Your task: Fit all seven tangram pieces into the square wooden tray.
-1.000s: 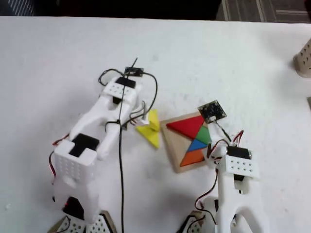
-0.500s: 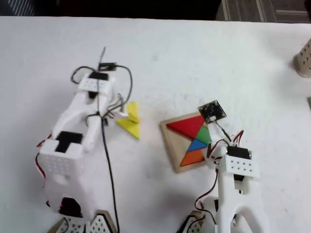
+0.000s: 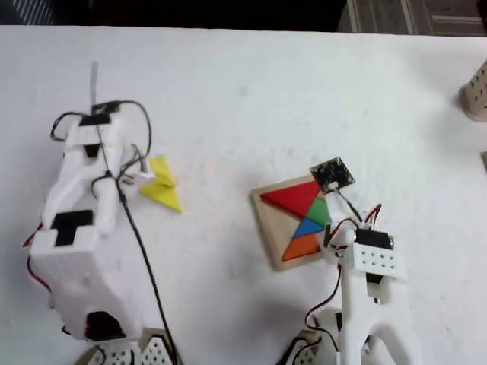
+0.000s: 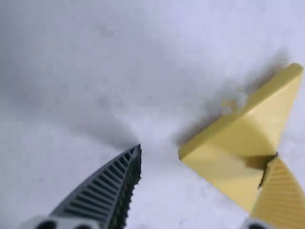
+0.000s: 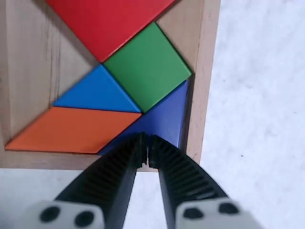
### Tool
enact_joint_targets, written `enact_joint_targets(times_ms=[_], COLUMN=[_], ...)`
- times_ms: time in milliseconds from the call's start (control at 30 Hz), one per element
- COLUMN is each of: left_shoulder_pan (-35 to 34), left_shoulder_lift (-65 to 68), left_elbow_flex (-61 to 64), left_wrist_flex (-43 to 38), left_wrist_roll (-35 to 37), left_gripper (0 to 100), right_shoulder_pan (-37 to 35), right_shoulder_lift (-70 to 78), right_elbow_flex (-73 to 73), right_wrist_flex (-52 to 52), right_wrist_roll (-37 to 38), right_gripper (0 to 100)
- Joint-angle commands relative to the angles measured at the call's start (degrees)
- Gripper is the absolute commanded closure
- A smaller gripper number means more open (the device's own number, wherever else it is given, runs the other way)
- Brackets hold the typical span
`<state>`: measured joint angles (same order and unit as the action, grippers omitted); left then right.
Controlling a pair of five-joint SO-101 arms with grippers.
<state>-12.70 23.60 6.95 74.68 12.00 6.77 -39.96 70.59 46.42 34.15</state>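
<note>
Wooden tray, partly filled, sits right of centre, with my right gripper clenched over its near edge. Well to its left lies a yellow triangle, touching one finger of my spread left gripper.

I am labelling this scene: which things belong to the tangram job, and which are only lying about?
Job: wooden tray, yellow triangle, red piece, green piece, blue triangle, orange piece.
Lying about: beige perforated object, far right.

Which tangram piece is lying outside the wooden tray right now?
The yellow triangle, on the bare table apart from the tray; the red, green, light blue, dark blue and orange pieces all sit inside it.
</note>
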Motion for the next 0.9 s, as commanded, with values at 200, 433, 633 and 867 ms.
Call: enact_joint_targets(times_ms=[200, 433, 633, 867], left_shoulder_pan=[4.0, 3.1, 3.1, 3.8], left_shoulder_lift=[-18.8, -10.2, 0.7, 5.8], left_elbow_flex=[14.9, 7.6, -5.5, -9.8], left_wrist_flex=[-8.4, -7.4, -1.7, -1.0], left_wrist_roll=[-0.3, 1.4, 1.0, -0.4], left_gripper=[60, 60, 60, 74], right_shoulder_pan=[-0.5, -0.5, -0.5, -0.3], right_shoulder_lift=[-0.9, -0.9, -0.9, -0.9], right_elbow_flex=[-0.3, -0.3, -0.3, -0.3], right_wrist_flex=[-0.9, -0.9, -0.9, -0.9], right_wrist_roll=[0.9, 0.9, 0.8, 0.8], right_gripper=[97.9, 97.9, 97.9, 97.9])
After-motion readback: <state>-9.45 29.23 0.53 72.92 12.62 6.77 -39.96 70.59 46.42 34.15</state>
